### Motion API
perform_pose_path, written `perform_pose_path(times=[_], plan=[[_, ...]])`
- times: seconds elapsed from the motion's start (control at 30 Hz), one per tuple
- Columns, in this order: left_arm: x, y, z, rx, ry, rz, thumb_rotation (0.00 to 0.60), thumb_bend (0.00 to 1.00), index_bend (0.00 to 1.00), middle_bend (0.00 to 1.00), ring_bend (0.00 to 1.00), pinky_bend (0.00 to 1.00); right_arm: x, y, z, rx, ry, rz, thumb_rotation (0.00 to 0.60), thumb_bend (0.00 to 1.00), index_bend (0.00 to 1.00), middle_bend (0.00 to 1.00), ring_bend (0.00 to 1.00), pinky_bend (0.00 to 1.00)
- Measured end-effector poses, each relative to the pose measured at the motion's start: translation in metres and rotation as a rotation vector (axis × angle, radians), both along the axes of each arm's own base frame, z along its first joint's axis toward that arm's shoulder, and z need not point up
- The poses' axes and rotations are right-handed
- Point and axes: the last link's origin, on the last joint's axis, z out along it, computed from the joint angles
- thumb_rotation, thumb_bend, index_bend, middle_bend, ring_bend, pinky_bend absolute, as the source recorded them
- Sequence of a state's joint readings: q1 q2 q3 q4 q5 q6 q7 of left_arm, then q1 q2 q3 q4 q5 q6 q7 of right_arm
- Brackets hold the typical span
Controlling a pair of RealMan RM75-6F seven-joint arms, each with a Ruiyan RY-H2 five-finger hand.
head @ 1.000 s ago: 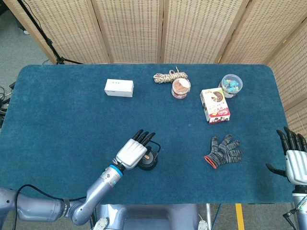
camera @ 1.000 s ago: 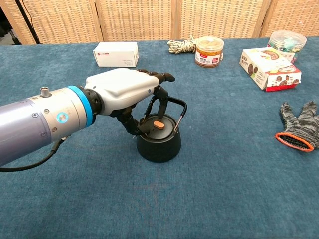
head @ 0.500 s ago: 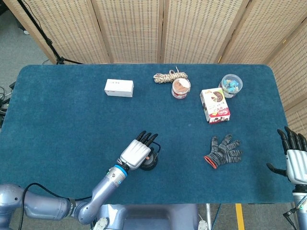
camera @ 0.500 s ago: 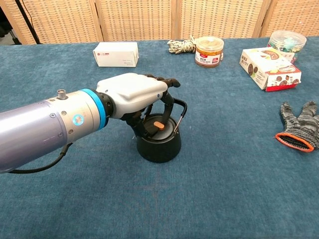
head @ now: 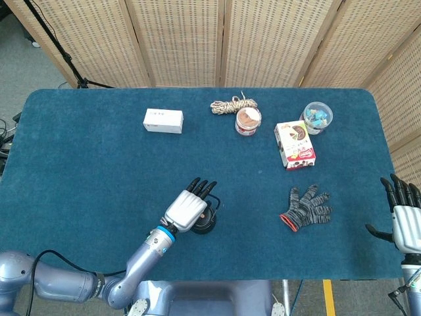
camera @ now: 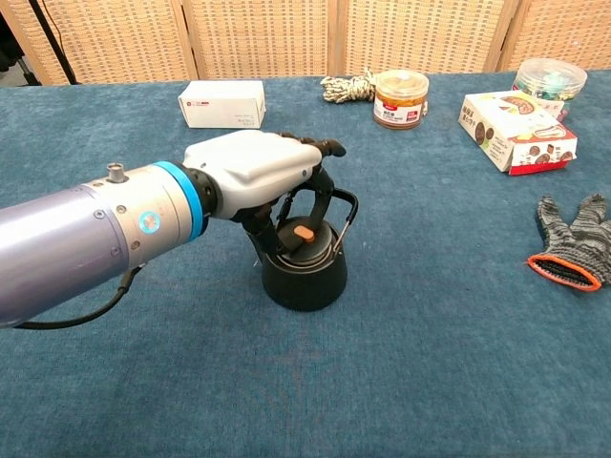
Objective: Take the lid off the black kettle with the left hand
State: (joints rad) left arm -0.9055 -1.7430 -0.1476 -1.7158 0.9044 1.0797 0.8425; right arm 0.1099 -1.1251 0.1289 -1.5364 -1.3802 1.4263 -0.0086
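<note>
Left hand [camera: 250,170] hangs over the black kettle [camera: 305,271], its white back turned up and its dark fingers [camera: 284,212] curled down around the lid [camera: 303,240]. They appear to grip the lid, which sits slightly raised and tilted above the kettle's rim, though the chest view does not make clear whether it has fully cleared the opening. An orange knob [camera: 304,231] on the lid shows just below the fingers, and the kettle's wire handle [camera: 346,212] arches up on the far side of the hand. In the head view the hand [head: 187,209] covers only the left part of the kettle [head: 203,226], which stands on the blue worktop [head: 85,171] directly beneath it.

Right hand [head: 403,214] rests at the worktop's edge, well away from the kettle, fingers apart and holding nothing. Between the two hands lies a grey knitted glove [head: 306,206]. Far beyond the left hand sit a white box [head: 163,121], a coil of rope [head: 234,105], a brown jar [head: 248,121], a snack box [head: 295,144] and a clear tub [head: 317,116].
</note>
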Motion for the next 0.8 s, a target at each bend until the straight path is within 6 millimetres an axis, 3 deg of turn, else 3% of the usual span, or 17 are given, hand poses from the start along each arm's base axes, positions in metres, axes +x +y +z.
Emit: perform_pose_path(times=[0.43,0.57,0.8], plan=[[0.003,0.003,0.038,0.065,-0.044,-0.011,0.600,0.39,0.63,0.00,0.00,0.00,0.002,0.001,-0.002,0.005,0.001,0.004,0.600,0.00,0.00,0.00,0.00,0.00],[-0.008,0.013,0.053,0.107,-0.037,0.016,0.600,0.39,0.64,0.00,0.00,0.00,0.003,0.002,-0.003,0.007,0.002,0.006,0.600,0.00,0.00,0.00,0.00,0.00],[-0.041,0.029,0.060,0.119,-0.040,0.104,0.600,0.39,0.63,0.00,0.00,0.00,0.002,0.001,-0.003,0.006,0.001,0.003,0.600,0.00,0.00,0.00,0.00,0.00]])
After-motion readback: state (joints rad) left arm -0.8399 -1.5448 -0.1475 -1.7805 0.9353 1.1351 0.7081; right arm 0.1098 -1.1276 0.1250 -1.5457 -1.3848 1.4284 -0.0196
